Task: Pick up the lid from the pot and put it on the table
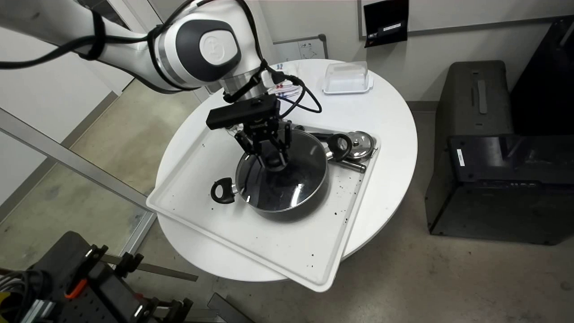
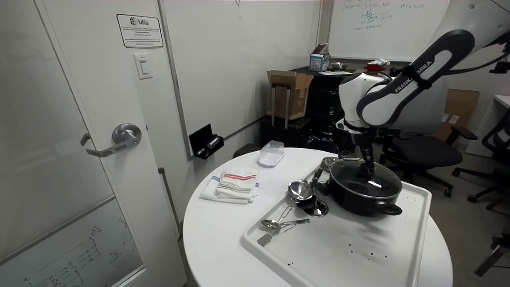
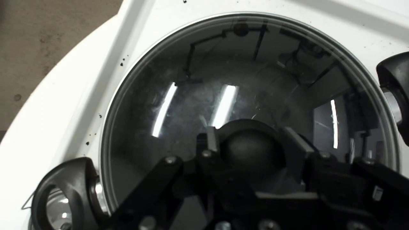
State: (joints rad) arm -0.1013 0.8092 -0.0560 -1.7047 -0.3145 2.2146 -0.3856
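The glass lid (image 1: 305,172) with its metal rim and black centre knob sits on the black pot (image 1: 293,215). In an exterior view the lid (image 2: 352,179) rests level on the pot (image 2: 354,201). My gripper (image 1: 273,159) points down over the lid's middle; it also shows in an exterior view (image 2: 368,169). In the wrist view my gripper (image 3: 249,140) has a finger on each side of the knob, partly closed, pads against it as far as I can tell. The lid (image 3: 185,70) fills most of that view. The round white table (image 1: 394,134) shows in both exterior views (image 2: 211,243).
The pot stands on a white rectangular tray (image 1: 193,202) that overhangs the table's edge. Small metal cookware (image 1: 358,146) lies beside a pot handle. Metal utensils (image 2: 279,225) lie on the tray. Folded cloths (image 2: 233,185) and a clear container (image 1: 345,78) stand on the table.
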